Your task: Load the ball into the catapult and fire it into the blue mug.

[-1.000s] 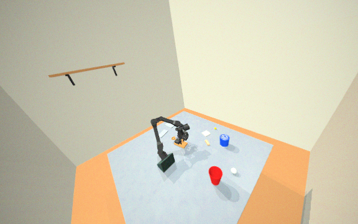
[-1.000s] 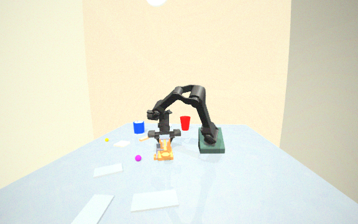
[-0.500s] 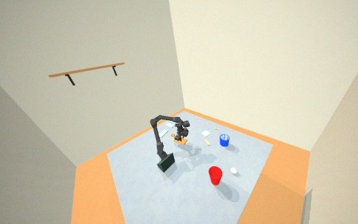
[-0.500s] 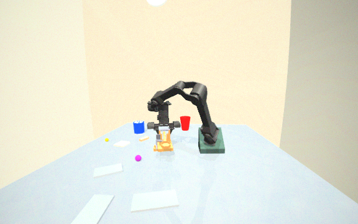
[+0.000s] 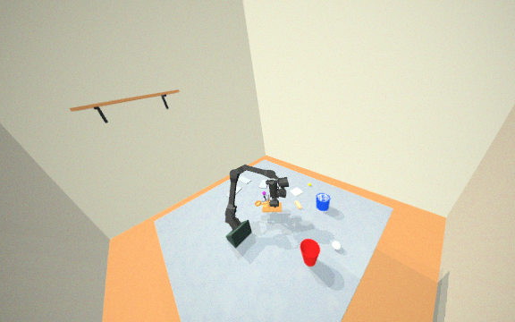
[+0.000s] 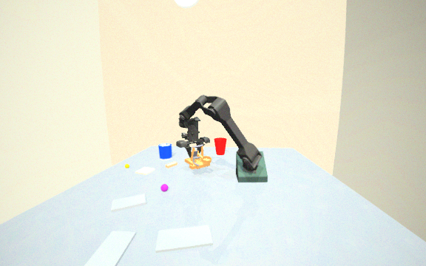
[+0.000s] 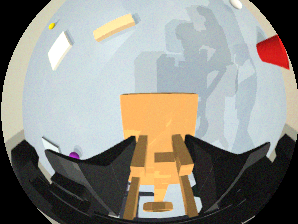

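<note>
The orange catapult [image 5: 272, 208] [image 6: 198, 165] [image 7: 160, 112] is held up off the mat, with its cup [image 5: 257, 203] on the left side in the top view. My gripper [image 5: 274, 204] [image 6: 195, 154] [image 7: 160, 145] points down and is shut on the catapult's two uprights, one finger on each side. The blue mug [image 5: 323, 202] [image 6: 165, 151] stands upright beyond the catapult's other end, out of the wrist view. A purple ball [image 5: 264, 193] [image 6: 164, 188] [image 7: 74, 155] and a small yellow ball [image 5: 309, 184] [image 6: 127, 166] [image 7: 52, 26] lie on the mat. No ball shows clearly in the cup.
A red cup [image 5: 309, 252] [image 6: 220, 146] [image 7: 274, 51] and a white round object [image 5: 336, 245] [image 7: 236, 4] are on the mat's far side from the purple ball. A tan block [image 5: 298, 205] [image 6: 171, 165] [image 7: 115, 27] and several flat white pieces lie around the catapult.
</note>
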Motion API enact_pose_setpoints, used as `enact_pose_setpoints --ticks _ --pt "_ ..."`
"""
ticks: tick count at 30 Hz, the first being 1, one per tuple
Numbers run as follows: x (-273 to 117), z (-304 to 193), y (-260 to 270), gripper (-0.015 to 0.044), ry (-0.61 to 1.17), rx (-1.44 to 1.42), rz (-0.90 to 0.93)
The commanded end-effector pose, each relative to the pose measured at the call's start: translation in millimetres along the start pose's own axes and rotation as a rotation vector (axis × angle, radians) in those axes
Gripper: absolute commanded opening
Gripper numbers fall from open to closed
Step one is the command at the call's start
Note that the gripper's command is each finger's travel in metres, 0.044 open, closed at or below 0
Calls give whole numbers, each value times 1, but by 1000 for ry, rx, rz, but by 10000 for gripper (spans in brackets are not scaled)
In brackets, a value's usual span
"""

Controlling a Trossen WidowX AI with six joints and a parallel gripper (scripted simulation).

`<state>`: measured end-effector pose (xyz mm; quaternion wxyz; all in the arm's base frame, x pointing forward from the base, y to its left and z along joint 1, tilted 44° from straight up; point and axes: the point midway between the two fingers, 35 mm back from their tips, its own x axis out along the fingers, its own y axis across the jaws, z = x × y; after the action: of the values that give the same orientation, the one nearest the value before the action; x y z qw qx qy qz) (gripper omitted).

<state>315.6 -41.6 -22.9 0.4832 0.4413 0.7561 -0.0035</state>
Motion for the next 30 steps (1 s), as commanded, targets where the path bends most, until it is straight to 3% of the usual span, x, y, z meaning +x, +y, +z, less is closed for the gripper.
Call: enact_pose_setpoints --ticks 1,9,30 --pt "-2 26 -19 0 -8 -117 -1" --pt "7 71 -54 0 -2 -363 5" --pt "26 73 -51 0 -2 -371 5"
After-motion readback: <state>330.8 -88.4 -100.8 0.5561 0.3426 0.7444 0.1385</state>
